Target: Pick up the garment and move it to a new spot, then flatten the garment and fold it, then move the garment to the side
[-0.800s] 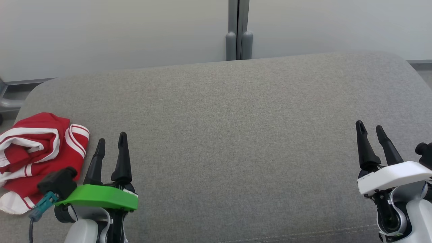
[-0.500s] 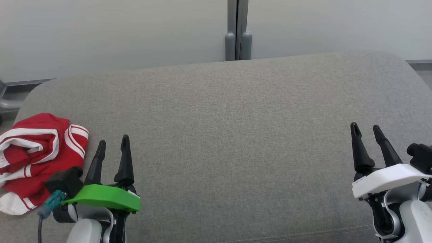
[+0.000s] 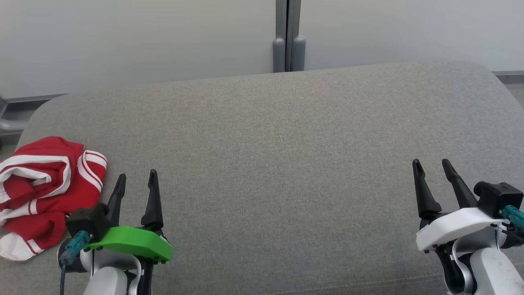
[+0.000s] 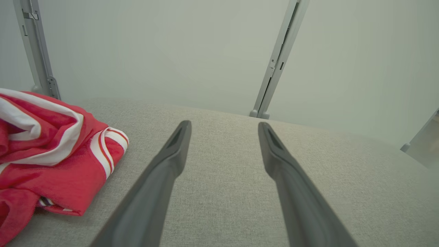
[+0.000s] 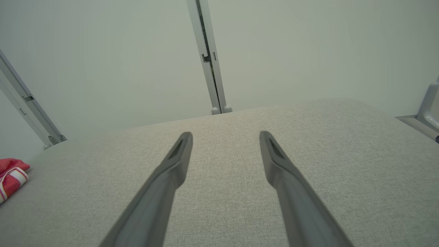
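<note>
Grey woven fabric covers the broad padded cushion (image 3: 278,143) beneath both arms, with pale wall panels behind it. Over the cushion's near left part, the left tool (image 3: 137,175) has its two dark fingers spread apart and nothing between them; the left wrist view shows the same gap (image 4: 224,126) with only bare fabric beyond it. A green cover (image 3: 131,243) sits behind those fingers. Just to the left of this tool, close to its outer finger but not touching it, lies the garment (image 3: 45,184), a red piece with white stripes, bunched in loose folds at the cushion's left end (image 4: 51,154). Well apart to the right, the right tool (image 3: 431,162) hangs over the cushion's near right part, its fingers likewise parted and empty (image 5: 225,134), with a white cover (image 3: 454,225) behind them. From the right wrist, an edge of the garment (image 5: 12,175) shows far off to the left. Beyond both tools, past the cushion's far edge, a grey vertical post (image 3: 289,37) joins two wall panels.
</note>
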Controlling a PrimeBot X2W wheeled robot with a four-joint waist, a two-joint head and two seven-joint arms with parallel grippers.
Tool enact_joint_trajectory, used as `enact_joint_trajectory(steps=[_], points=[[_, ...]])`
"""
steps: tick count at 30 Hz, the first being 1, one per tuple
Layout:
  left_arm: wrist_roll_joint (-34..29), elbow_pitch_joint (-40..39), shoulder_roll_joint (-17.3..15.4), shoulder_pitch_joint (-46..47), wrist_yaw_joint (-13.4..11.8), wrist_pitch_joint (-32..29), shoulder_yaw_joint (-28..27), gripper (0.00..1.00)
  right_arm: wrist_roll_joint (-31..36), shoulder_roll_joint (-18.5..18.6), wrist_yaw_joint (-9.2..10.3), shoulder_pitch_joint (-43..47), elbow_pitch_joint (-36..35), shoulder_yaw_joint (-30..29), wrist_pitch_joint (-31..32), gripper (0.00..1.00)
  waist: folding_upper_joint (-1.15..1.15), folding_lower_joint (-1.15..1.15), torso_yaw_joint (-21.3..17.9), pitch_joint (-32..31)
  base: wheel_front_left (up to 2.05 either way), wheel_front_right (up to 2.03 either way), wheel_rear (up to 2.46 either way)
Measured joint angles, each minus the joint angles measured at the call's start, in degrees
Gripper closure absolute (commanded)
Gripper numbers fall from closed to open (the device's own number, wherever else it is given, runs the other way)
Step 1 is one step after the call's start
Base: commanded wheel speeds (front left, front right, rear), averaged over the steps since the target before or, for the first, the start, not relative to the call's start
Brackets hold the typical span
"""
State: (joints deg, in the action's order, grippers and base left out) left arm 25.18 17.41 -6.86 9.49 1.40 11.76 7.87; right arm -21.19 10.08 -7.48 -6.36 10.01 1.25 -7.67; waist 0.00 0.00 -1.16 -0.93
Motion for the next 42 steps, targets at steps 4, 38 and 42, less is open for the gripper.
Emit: enact_joint_trajectory(steps=[4, 38, 42], points=[[-1.5, 0.4, -0.2, 0.0, -0.3, 0.2, 0.0, 0.00, 1.7, -0.1, 0.00, 0.0, 0.8, 0.5, -0.7, 0.00, 0.00, 0.00, 0.0, 0.0, 0.00, 0.00, 0.00], [-9.2, 2.4, -0.8, 0.3, -1.2, -0.6, -0.5, 0.00, 8.9, -0.5, -0.01, -0.2, 5.3, 2.8, -6.5, 0.00, 0.00, 0.00, -0.2, 0.4, 0.00, 0.00, 0.00], [-10.3, 2.4, -0.9, 0.3, -1.4, -0.6, -0.4, 0.00, 9.3, -0.5, -0.01, -0.2, 5.4, 2.9, -7.1, 0.00, 0.00, 0.00, -0.2, 0.3, 0.00, 0.00, 0.00]])
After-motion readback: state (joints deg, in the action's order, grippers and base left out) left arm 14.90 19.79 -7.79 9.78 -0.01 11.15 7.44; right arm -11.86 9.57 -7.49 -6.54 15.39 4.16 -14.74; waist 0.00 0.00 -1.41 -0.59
